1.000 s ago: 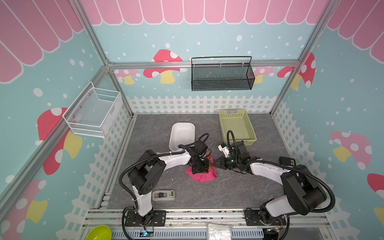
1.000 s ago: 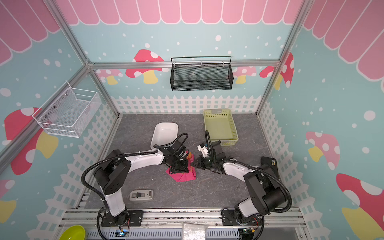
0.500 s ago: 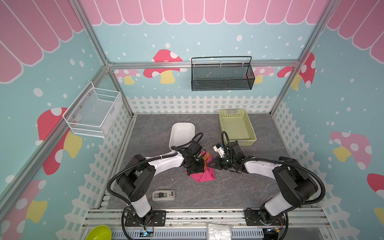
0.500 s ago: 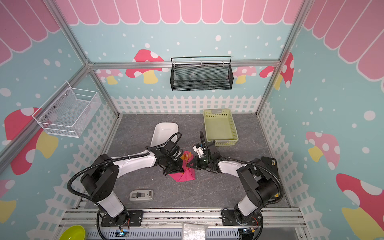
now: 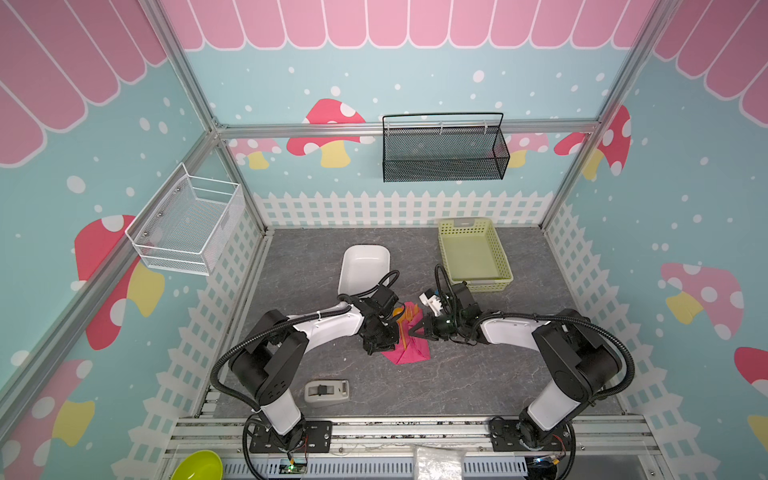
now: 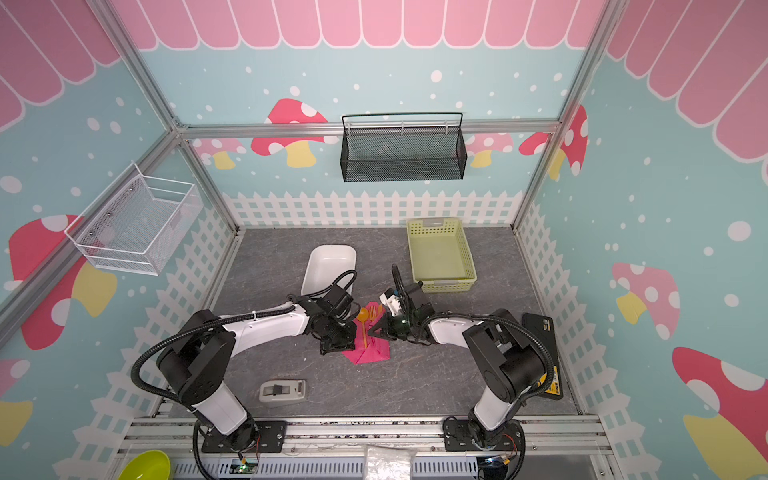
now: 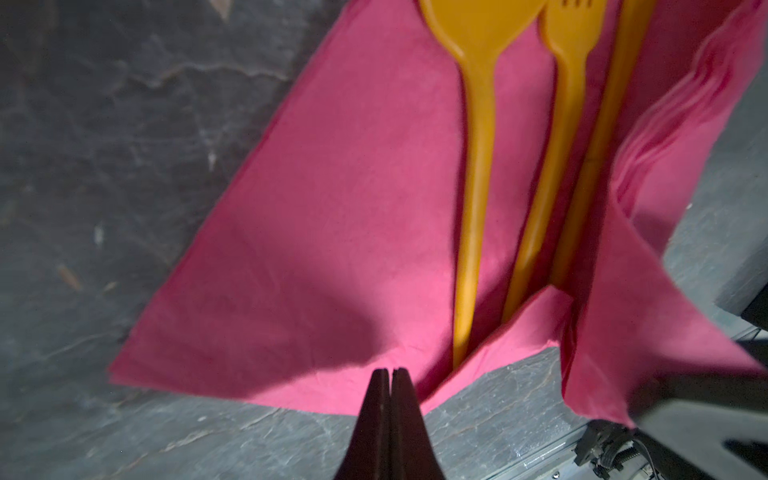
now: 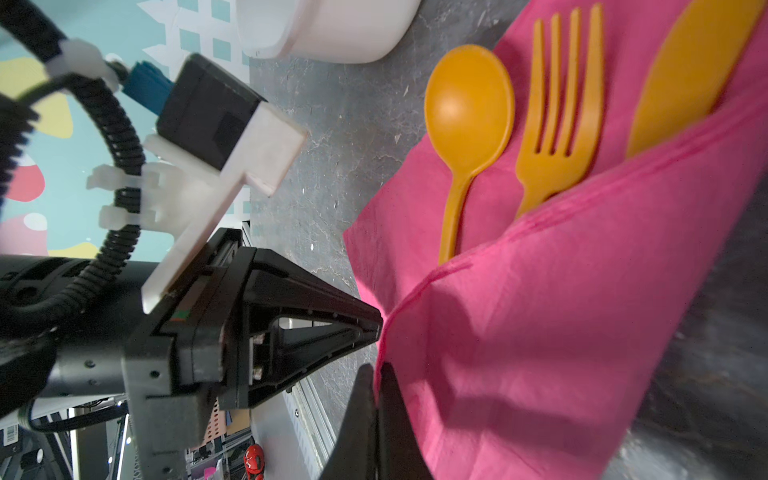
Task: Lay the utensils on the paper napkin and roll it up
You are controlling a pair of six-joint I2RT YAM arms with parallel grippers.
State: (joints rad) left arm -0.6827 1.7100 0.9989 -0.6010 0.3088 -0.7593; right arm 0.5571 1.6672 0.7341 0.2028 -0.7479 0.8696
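The pink paper napkin (image 5: 406, 352) (image 6: 368, 353) lies on the grey table between both arms. An orange spoon (image 8: 468, 104), fork (image 8: 561, 124) and knife (image 8: 685, 70) lie side by side on it; their heads stick out at the far end. One flap of the napkin (image 8: 561, 311) is folded over the handles. My right gripper (image 8: 376, 374) (image 5: 411, 333) is shut on that flap's edge. My left gripper (image 7: 390, 372) (image 5: 380, 349) is shut, with its tips at the napkin's near left edge (image 7: 291, 386) and nothing seen between them.
A white dish (image 5: 363, 266) stands just behind the left arm, a green plastic basket (image 5: 500, 266) behind the right. A grey tape dispenser (image 5: 326, 390) lies near the front. A black device (image 6: 540, 353) lies at the right edge. Wire baskets hang on the back and left walls.
My right gripper has drawn the napkin's right flap leftward over the utensils' handles. My left gripper has shifted from the middle of the napkin towards its left edge.
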